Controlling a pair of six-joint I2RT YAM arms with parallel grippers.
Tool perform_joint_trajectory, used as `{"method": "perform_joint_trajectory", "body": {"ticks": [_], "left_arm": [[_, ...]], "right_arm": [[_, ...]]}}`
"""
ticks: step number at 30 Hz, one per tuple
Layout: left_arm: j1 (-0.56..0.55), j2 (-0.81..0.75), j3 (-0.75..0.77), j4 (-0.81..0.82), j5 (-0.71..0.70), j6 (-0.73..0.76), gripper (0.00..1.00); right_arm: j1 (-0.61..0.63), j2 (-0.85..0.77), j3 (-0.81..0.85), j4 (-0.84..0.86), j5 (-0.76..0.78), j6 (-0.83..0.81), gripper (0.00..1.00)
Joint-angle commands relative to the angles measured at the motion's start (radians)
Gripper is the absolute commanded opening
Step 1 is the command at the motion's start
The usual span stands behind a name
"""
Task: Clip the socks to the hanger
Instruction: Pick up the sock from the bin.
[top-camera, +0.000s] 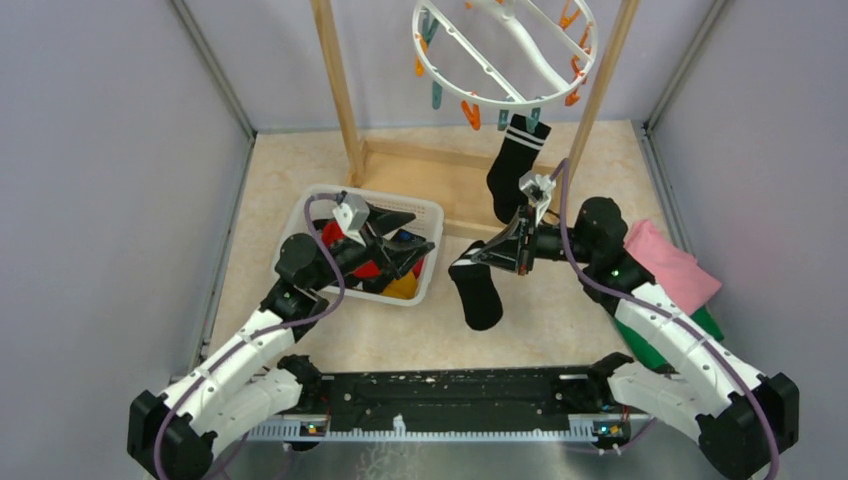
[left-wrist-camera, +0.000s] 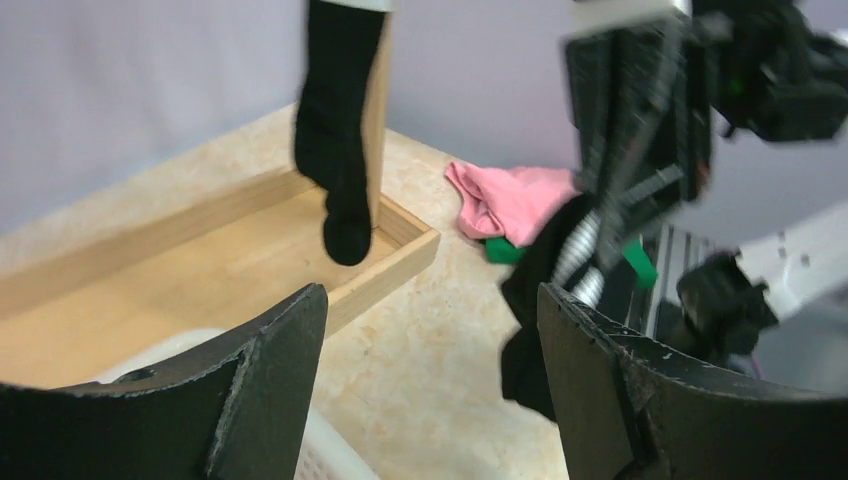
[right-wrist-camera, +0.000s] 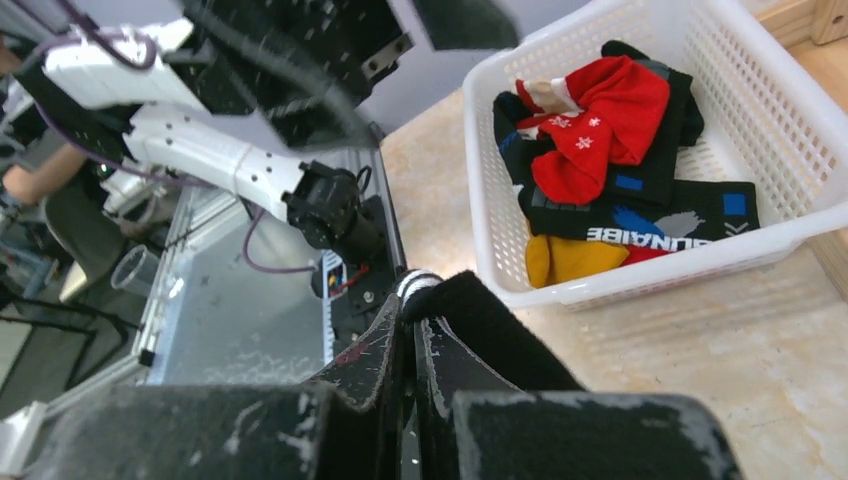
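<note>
Right claw (right-wrist-camera: 412, 335) was clamped tight, jaws pinched on the white-striped cuff of a black sock (top-camera: 478, 292), which dangled from the fingertips just beside the white mesh basket (top-camera: 300, 215). Whether its toe touched the table, I couldn't tell.

Over to the left claw (left-wrist-camera: 430, 300): jaws spread wide with nothing between them, poised above the basket. Inside lay the remaining socks in a heap: a red sock with white dots (right-wrist-camera: 600, 120), a black sock with blue and white marks (right-wrist-camera: 680, 215) and a yellow-orange sock (right-wrist-camera: 575, 258).

Up top, the hanger (top-camera: 522, 42) hung tilted between the posts of the wooden rack (top-camera: 335, 80), and a second striped black sock (top-camera: 515, 165) was clipped at its near rim, hanging straight down. Pink cloth (top-camera: 668, 262) and green cloth (top-camera: 652, 345) sat off by the right arm.
</note>
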Motion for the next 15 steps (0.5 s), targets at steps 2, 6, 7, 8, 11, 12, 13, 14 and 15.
{"method": "perform_joint_trajectory", "body": {"ticks": [2, 6, 7, 8, 11, 12, 13, 14, 15], "left_arm": [[-0.012, -0.033, -0.064, 0.135, 0.262, 0.27, 0.82], [-0.069, -0.011, -0.064, 0.117, 0.216, 0.42, 0.81], [-0.098, -0.004, -0.063, 0.111, 0.181, 0.477, 0.81], [-0.137, 0.007, -0.063, 0.106, 0.144, 0.548, 0.81], [-0.252, 0.065, -0.049, 0.099, 0.037, 0.749, 0.82], [-0.272, 0.086, -0.041, 0.106, 0.008, 0.794, 0.82], [-0.282, 0.108, -0.035, 0.12, -0.022, 0.823, 0.82], [-0.288, 0.127, -0.03, 0.141, -0.035, 0.843, 0.82], [-0.29, 0.144, -0.028, 0.164, -0.055, 0.857, 0.82]], "right_arm": [[-0.064, -0.003, 0.048, 0.123, -0.001, 0.168, 0.0], [-0.105, -0.016, 0.051, 0.108, 0.036, 0.202, 0.0], [-0.111, -0.02, 0.051, 0.102, 0.046, 0.203, 0.0], [-0.119, -0.023, 0.049, 0.093, 0.053, 0.204, 0.0], [-0.133, -0.031, 0.039, 0.082, 0.058, 0.206, 0.0], [-0.135, -0.034, 0.035, 0.082, 0.058, 0.206, 0.0], [-0.139, -0.037, 0.031, 0.081, 0.058, 0.204, 0.0], [-0.141, -0.039, 0.028, 0.08, 0.058, 0.205, 0.0], [-0.143, -0.041, 0.026, 0.079, 0.059, 0.206, 0.0]]}}
